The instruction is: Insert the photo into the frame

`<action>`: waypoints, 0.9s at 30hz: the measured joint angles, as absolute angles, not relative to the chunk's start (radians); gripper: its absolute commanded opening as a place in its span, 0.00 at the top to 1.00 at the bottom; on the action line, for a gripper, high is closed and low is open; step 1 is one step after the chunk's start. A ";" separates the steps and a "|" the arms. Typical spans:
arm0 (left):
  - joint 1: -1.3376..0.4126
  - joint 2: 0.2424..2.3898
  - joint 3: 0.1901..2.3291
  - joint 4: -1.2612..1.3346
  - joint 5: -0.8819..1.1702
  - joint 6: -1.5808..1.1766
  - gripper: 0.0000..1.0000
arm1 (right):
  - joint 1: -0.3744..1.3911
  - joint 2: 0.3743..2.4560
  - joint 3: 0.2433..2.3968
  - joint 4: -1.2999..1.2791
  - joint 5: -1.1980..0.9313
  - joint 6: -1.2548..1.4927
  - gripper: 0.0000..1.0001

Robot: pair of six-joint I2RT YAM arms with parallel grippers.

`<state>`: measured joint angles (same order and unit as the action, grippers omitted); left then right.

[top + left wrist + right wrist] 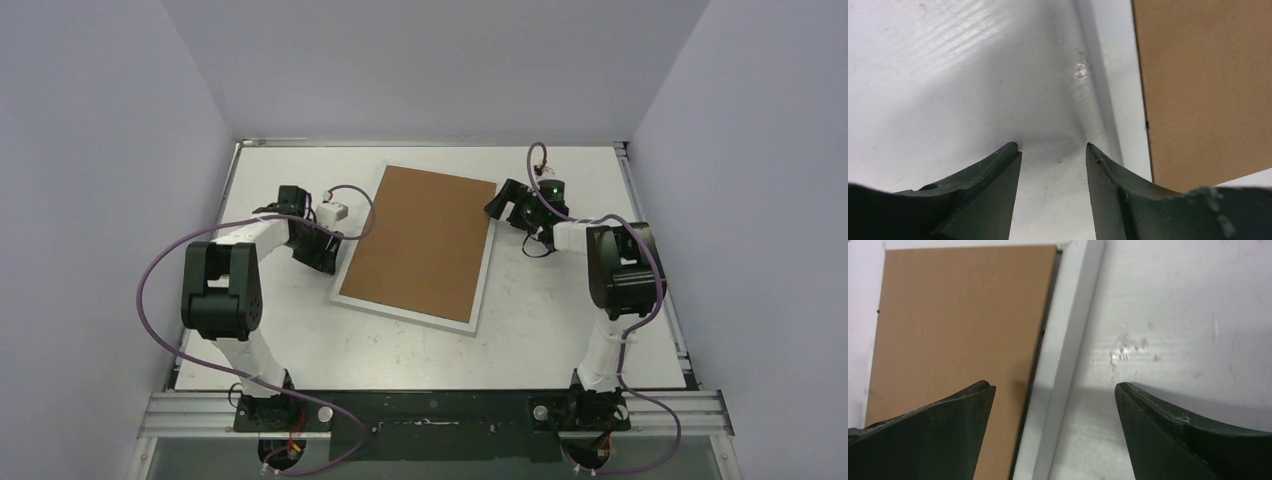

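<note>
The frame (484, 275) lies face down at the table's middle, slightly turned, with its brown board (420, 245) facing up. The photo is out of view. My left gripper (325, 258) is low beside the frame's left edge. It is open over bare table (1052, 146), and the white rim (1128, 100) runs just right of its right finger. My right gripper (503, 205) is at the frame's far right edge, open wide (1054, 385). One finger hangs over the board (958, 320) and the other over the table. The rim (1070, 330) passes between them, untouched.
The white table (560, 300) is enclosed by pale walls on three sides. A metal rail (430, 410) with both arm bases runs along the near edge. Purple cables (150, 270) loop beside each arm.
</note>
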<state>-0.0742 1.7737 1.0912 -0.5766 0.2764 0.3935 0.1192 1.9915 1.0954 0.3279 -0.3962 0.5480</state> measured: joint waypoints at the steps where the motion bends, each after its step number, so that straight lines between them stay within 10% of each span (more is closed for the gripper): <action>1: -0.060 1.784 1.105 -0.580 0.289 0.391 0.51 | 0.119 1.959 1.053 0.328 -0.376 0.548 0.05; 9: 0.129 1.752 1.177 -0.741 0.340 0.498 0.49 | 0.060 1.932 1.084 0.250 -0.322 0.548 0.10; 27: -0.054 1.575 0.886 -0.736 0.343 0.527 0.47 | 0.015 2.518 1.865 0.278 -0.626 0.599 0.10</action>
<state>-0.0536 1.5749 0.8856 -0.7361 0.3428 0.5274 0.0147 2.5183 1.8652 0.2775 -0.6258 0.5991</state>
